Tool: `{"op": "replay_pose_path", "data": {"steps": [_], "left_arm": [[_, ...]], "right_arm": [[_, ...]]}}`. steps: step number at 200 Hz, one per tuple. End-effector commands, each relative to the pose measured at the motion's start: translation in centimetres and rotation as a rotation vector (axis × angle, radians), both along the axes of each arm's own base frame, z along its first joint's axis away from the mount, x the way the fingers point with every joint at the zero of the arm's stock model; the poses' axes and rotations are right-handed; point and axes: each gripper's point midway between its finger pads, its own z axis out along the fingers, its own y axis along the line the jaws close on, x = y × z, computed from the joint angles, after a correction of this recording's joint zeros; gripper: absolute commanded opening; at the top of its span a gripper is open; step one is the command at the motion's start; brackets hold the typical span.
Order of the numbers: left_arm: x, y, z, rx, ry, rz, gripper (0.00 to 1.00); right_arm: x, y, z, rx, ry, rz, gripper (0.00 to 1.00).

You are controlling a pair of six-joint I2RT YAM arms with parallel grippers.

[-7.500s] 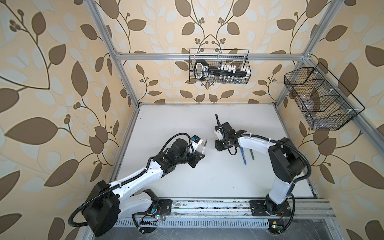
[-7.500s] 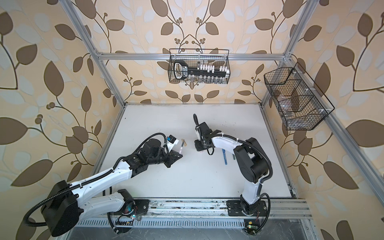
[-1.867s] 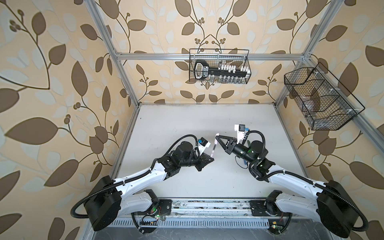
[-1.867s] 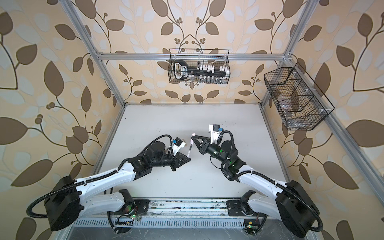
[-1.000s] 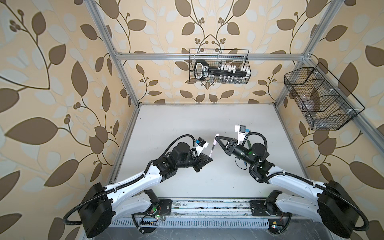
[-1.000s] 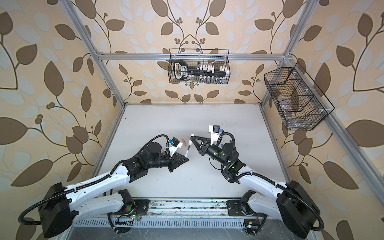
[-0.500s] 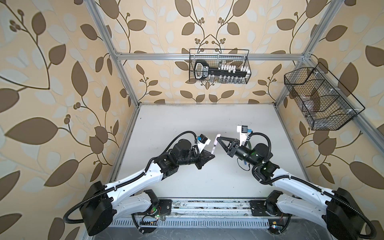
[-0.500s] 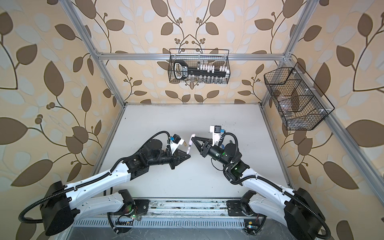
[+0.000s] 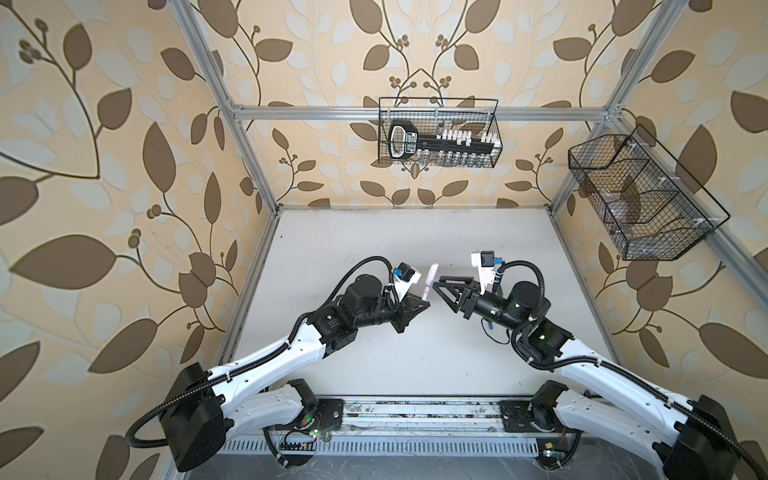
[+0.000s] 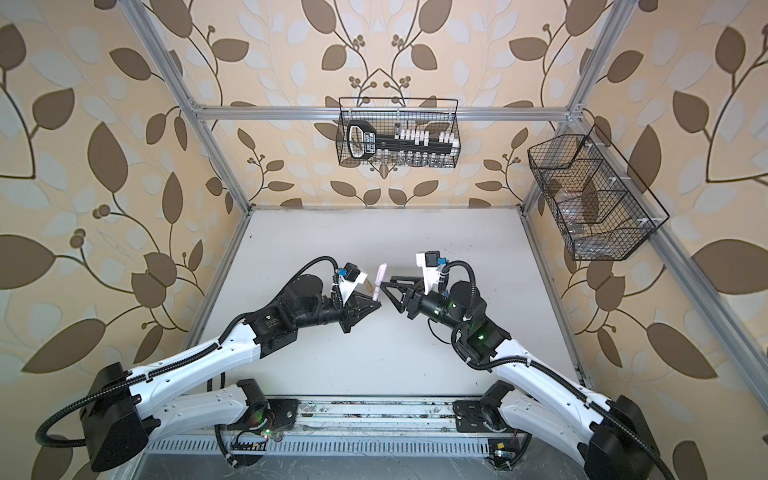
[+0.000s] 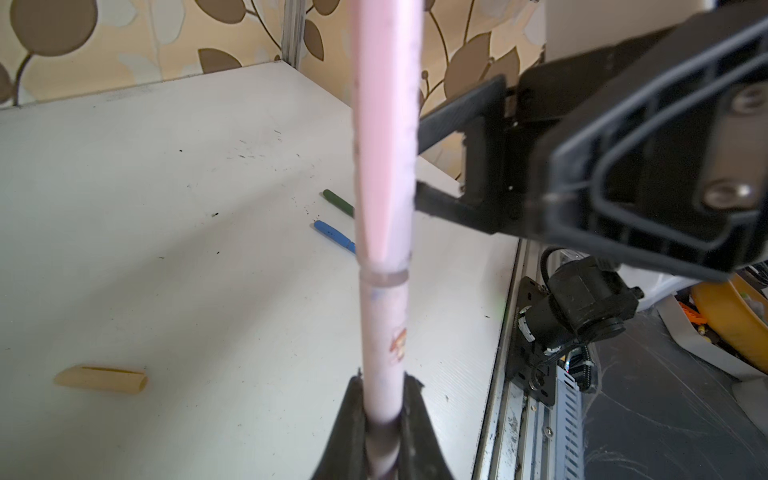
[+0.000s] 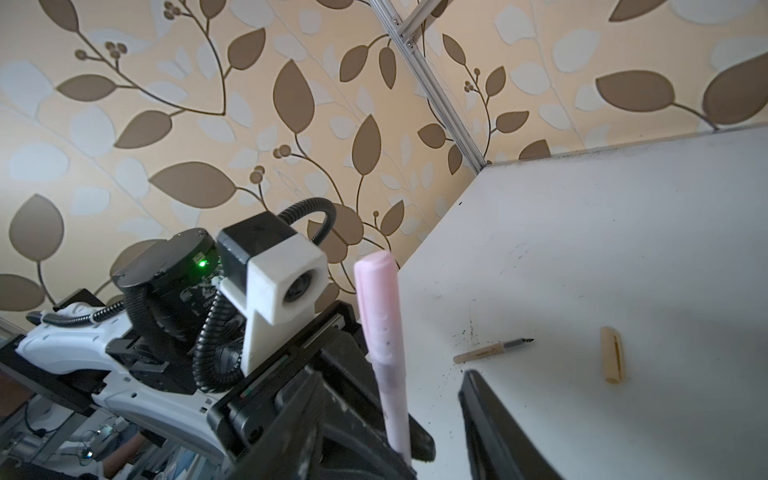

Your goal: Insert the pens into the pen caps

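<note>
My left gripper (image 9: 422,303) (image 10: 374,305) (image 11: 382,399) is shut on the lower end of the pale pink pen (image 9: 429,280) (image 10: 379,280) (image 11: 384,332), holding it upright above the table. A pale pink pen cap (image 11: 386,124) (image 12: 376,307) sits over the pen's upper end. My right gripper (image 9: 440,293) (image 10: 390,295) (image 12: 392,386) is open, its fingers on either side of the pen and apart from it. On the table lie a tan pen (image 12: 486,351), a tan cap (image 12: 611,354) (image 11: 102,379), a blue pen (image 11: 334,237) and a dark green pen (image 11: 338,202).
The white table (image 9: 374,249) is boxed in by an aluminium frame and leaf-patterned walls. A wire basket (image 9: 436,133) hangs on the back wall and another wire basket (image 9: 640,199) on the right wall. Both arm bases stand on the front rail.
My right gripper has opened and let go of the pink cap, which stays on the pen. The left gripper still holds the pen in about the same place.
</note>
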Motion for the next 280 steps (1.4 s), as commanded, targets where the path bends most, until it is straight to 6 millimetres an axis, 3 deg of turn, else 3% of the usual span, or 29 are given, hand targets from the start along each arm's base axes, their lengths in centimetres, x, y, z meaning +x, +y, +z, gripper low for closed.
{"op": "replay_pose_path", "data": {"steps": [1, 27, 59, 107, 133, 211, 254, 280], "left_arm": [[0.4, -0.4, 2.2, -0.032, -0.067, -0.002, 0.04], [0.3, -0.5, 1.8, -0.035, -0.056, -0.010, 0.04], [0.2, -0.8, 1.6, -0.039, -0.044, -0.023, 0.03], [0.3, -1.0, 1.9, -0.039, -0.049, -0.030, 0.03], [0.4, -1.1, 2.4, -0.045, -0.063, -0.032, 0.03], [0.4, -1.1, 3.2, -0.056, -0.078, -0.032, 0.03], [1.1, -1.0, 5.5, -0.085, -0.143, -0.001, 0.01], [2.1, -0.9, 8.1, -0.123, -0.229, 0.042, 0.00]], "right_arm": [[0.1, -0.8, 0.6, -0.045, -0.011, 0.003, 0.56], [0.7, -0.7, 2.2, -0.031, -0.030, 0.038, 0.56], [1.3, 0.8, 3.2, -0.051, -0.042, 0.104, 0.56], [2.1, 2.3, 2.9, -0.069, -0.006, 0.163, 0.48], [2.9, 2.1, 2.4, -0.109, 0.023, 0.132, 0.45], [2.3, 2.0, 2.2, -0.123, 0.031, 0.159, 0.18], [2.0, 2.3, 1.5, -0.129, 0.047, 0.188, 0.00], [1.8, 2.5, 1.1, -0.127, 0.054, 0.198, 0.00]]}}
